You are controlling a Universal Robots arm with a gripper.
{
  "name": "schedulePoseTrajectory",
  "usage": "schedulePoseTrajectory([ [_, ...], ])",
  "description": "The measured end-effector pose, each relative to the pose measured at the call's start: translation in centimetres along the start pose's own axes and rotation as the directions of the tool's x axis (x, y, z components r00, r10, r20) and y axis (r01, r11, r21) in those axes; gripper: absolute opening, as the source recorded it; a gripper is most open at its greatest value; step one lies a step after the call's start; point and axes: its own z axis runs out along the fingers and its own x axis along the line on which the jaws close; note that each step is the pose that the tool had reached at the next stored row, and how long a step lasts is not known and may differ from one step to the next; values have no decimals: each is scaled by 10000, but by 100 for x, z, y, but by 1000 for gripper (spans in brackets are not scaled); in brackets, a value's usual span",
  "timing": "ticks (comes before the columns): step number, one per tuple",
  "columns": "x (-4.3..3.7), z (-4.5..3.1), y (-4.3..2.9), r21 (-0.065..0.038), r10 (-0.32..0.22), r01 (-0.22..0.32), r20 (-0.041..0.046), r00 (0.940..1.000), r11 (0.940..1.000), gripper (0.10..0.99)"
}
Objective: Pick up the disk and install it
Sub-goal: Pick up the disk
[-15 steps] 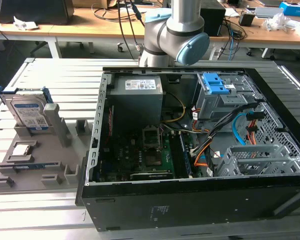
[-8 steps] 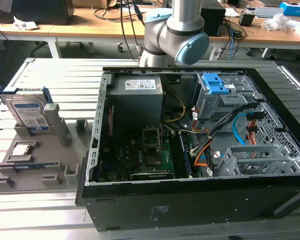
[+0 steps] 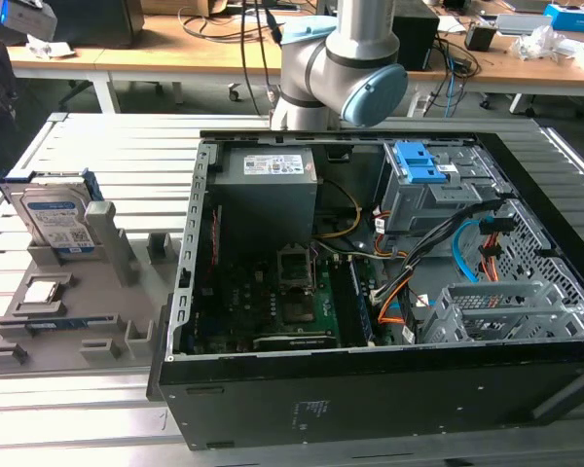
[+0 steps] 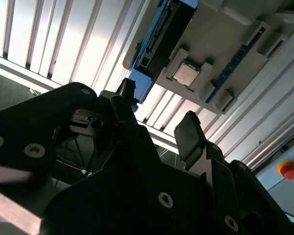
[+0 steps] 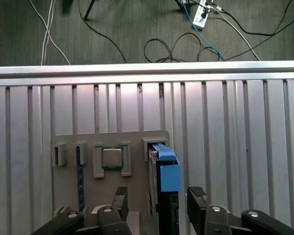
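"Where the disk [image 3: 54, 219] stands, what sort of surface is it?"

"A table [image 3: 107, 146] of ribbed aluminium slats, pale and shiny, with dark grooves between them. A flat grey moulded fixture [image 3: 78, 321] lies on it. The disk stands on edge in a slot of that fixture, on the exterior view's left, well apart from the open computer case [image 3: 370, 389]."

"And the room?"

"Wooden desks [image 3: 146, 53] behind, strewn with boxes and leads. In the first wrist view a dark floor [image 5: 137, 19] shows past the table's edge, with loose cables [image 5: 176, 46] looping over it."

"Describe the disk."

"Rectangular silver metal, with a white-and-blue label on its face and a blue plastic frame round the edges. A small square silver chip [image 3: 41, 290] lies flat in a pocket just beside it."

"The case?"

"Black sheet metal with its side off. Inside are a dark motherboard [image 3: 282, 302], a boxy grey power supply [image 3: 268, 185], a grey cage with a bright blue latch [image 3: 423, 165], and orange and blue wires."

"The gripper?"

"Black, with two flat fingers. The jaws are spread apart, gripping nothing. In the first wrist view the gripper [image 5: 158, 193] frames the disk's edge, one finger on each side with a gap. It hangs well above the disk. The arm [image 3: 341, 68], grey with a pale blue cap, rises behind the case."
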Motion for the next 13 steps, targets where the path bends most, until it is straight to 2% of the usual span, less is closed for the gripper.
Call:
schedulePoseTrajectory([
  [4, -8, 118, -43, -28, 1, -1, -1, 10000, 10000, 600],
  [13, -4, 364, -68, -80, 1, -1, -4, 10000, 10000, 600],
])
